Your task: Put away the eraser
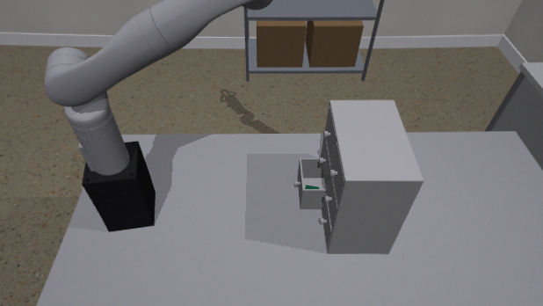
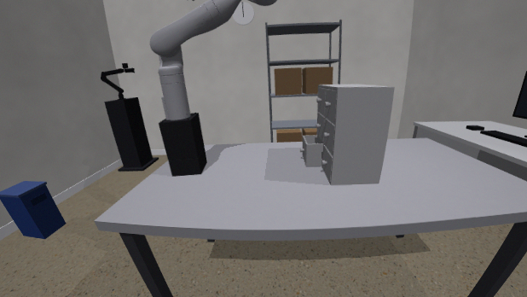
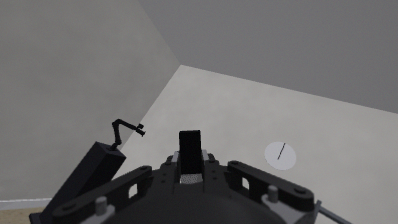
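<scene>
Green thing in open drawer [image 1: 311,200] [image 2: 314,154].

Dim grey room, soft-edged chest [image 1: 375,145] [image 2: 362,132], angular shadow across tabletop [image 1: 198,264] [image 2: 239,200], dark gripper [image 3: 190,158], no glare

Chest [image 1: 373,141] [image 2: 362,134] plain grey; bin [image 2: 34,209] blue; cardboard boxes [image 1: 281,44] [image 2: 288,81] brown; floor [image 1: 189,97] [image 2: 239,273] speckled.
</scene>
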`<state>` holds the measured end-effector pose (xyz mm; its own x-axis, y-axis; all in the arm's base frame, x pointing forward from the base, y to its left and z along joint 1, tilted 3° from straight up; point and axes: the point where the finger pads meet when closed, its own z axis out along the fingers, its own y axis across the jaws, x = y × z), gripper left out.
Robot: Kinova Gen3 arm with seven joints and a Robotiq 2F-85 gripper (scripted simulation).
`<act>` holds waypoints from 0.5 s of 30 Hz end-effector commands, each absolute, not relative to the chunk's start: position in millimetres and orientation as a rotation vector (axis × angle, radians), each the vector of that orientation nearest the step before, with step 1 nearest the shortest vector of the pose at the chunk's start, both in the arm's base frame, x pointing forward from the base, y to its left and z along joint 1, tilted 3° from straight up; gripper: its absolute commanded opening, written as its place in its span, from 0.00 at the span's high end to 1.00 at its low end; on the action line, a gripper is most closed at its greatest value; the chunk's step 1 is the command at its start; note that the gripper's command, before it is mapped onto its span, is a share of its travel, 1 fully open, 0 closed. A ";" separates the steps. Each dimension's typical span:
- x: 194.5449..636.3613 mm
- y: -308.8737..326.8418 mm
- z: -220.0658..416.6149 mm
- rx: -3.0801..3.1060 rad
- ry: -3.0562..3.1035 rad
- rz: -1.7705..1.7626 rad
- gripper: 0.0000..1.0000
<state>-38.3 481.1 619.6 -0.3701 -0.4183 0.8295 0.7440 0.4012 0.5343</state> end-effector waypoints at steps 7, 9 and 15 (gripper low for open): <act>63.9 556.9 464.6 -0.824 -1.600 -1.019 0.81; 88.1 563.8 427.0 -0.947 -1.604 -0.963 0.81; 135.9 566.9 353.2 -1.187 -1.592 -0.852 0.81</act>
